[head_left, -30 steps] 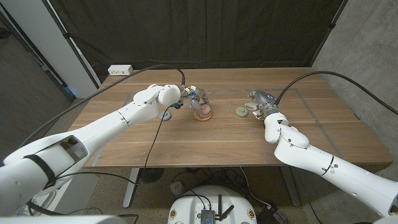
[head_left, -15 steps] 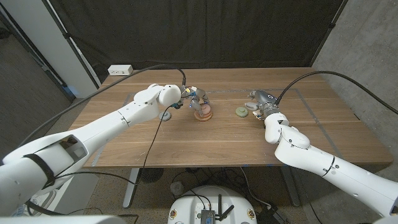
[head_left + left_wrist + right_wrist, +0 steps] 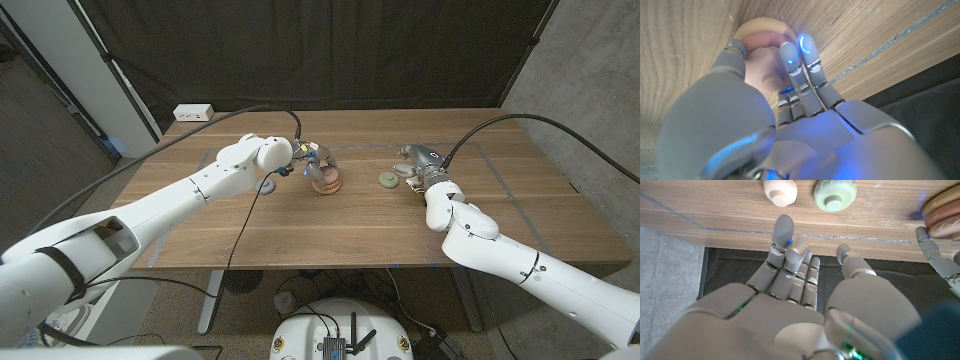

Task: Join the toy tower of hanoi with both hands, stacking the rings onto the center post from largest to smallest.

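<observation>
On the brown wooden table (image 3: pixel 350 225) stands the toy tower, a small stack of pinkish-tan rings (image 3: pixel 327 181) sitting on top of each other. It is a bit left of the table's middle, about midway between the near and far edges. The left hand (image 3: pixel 311 160) is right at the stack. In the left wrist view its fingertips (image 3: pixel 808 46) reach down onto the round pink top of the stack, with the long fingers close side by side and the thumb on the other side. It looks like the hand is pushing or setting a ring down there, but I cannot tell for sure if it is holding a ring or only touching the top. So some rings seem to be on the post already. Three pieces are not on yet. A pale green round ring (image 3: pixel 386 179) lies flat on the table well to the right of the stack, and a small cream-pink rounded piece (image 3: pixel 780 191) lies just beside it. A blue-grey ring lies to the left of the stack. The right hand (image 3: pixel 421 165) waits near the green and cream pieces. Its fingers (image 3: pixel 788 240) are bent a little and apart, and it holds nothing. I think the job is more than half done. What is left is to pick up the green ring, the little cream piece and the blue-grey ring and put them on the tower.
</observation>
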